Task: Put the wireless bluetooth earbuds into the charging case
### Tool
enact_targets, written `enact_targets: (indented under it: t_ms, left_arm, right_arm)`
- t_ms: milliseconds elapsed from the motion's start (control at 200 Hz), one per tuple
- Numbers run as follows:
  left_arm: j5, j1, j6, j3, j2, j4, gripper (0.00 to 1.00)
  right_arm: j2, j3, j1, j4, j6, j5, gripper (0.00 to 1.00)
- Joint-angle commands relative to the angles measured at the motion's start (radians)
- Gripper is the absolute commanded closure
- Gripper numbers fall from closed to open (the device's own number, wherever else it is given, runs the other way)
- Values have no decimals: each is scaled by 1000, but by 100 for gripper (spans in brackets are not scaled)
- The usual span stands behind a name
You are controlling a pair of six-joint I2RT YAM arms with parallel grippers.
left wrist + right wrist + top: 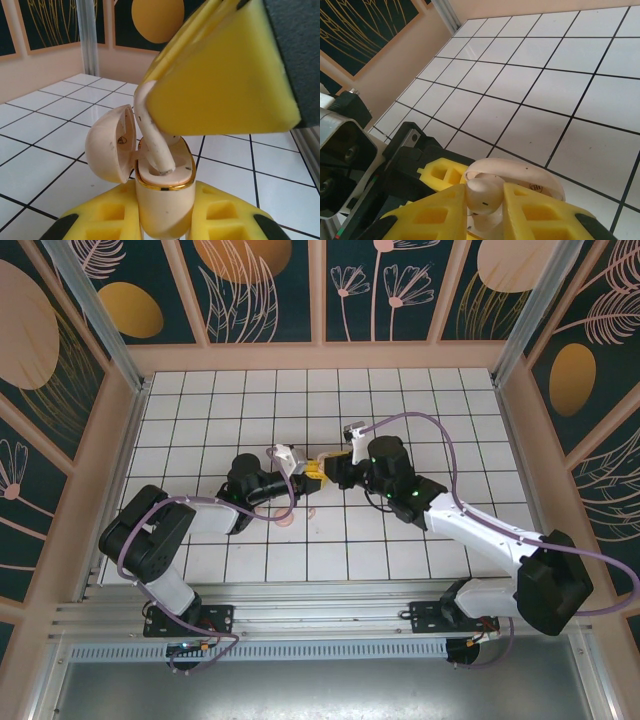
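Left claw [162, 227] clamps the open charging case [162, 202]; right claw [487, 220] grips one earbud [482, 194], stem tip entering a hollow. Risk — the tilted stem may jam on the rim, or lever the case loose.

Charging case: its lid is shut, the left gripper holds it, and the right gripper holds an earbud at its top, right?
Not quite. The left wrist view shows the charging case open, its lid swung back to one side. The left gripper does hold it, and the right gripper holds an earbud at its top.
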Motion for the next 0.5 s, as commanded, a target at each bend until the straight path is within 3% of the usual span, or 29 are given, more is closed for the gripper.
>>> enact_targets:
  t_ms: [0, 495]
  left_arm:
    - [23, -3, -20, 23, -31, 59, 87]
    - [28, -2, -29, 28, -40, 69, 87]
  right_arm:
    - [2, -22, 10, 37, -24, 11, 76]
    - [-4, -46, 21, 42, -45, -15, 77]
